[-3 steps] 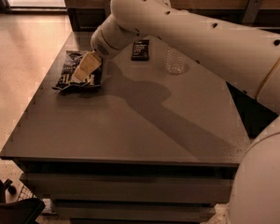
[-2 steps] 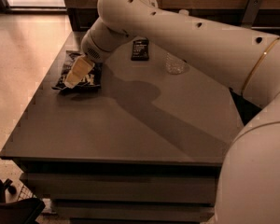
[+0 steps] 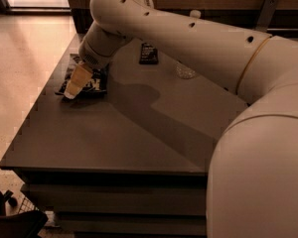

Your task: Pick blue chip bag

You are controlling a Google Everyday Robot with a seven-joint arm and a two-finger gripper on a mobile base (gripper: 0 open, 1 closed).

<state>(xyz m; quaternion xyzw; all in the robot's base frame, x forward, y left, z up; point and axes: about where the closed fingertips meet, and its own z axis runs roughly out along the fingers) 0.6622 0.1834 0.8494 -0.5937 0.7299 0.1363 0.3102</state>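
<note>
Shifted left and lower since a second ago, with the gripper [image 3: 72, 88] now at the near-left part of the blue chip bag [image 3: 99, 83] rather than over its middle, and the arm's rounded part looming larger at the lower right.

Starting at the left: pale shiny floor [image 3: 25, 73] beside the dark grey table [image 3: 114, 143]. Near the table's far-left corner, lying flat, the blue chip bag, white lettering partly hidden. Pointing down and to the left onto it, the tan gripper, tip at the bag's near-left edge; touching or just above, cannot tell. Spread or pressed together, cannot tell either.

Further right and toward the far edge, well apart from the bag, a small flat black packet [image 3: 148, 53]. Right of that, a small clear object [image 3: 185, 72] close under the arm.

Reaching in from the right foreground, the thick white arm [image 3: 198, 38]: rising across the table, bending at a rounded joint above the bag, then dropping steeply to the wrist.
</note>
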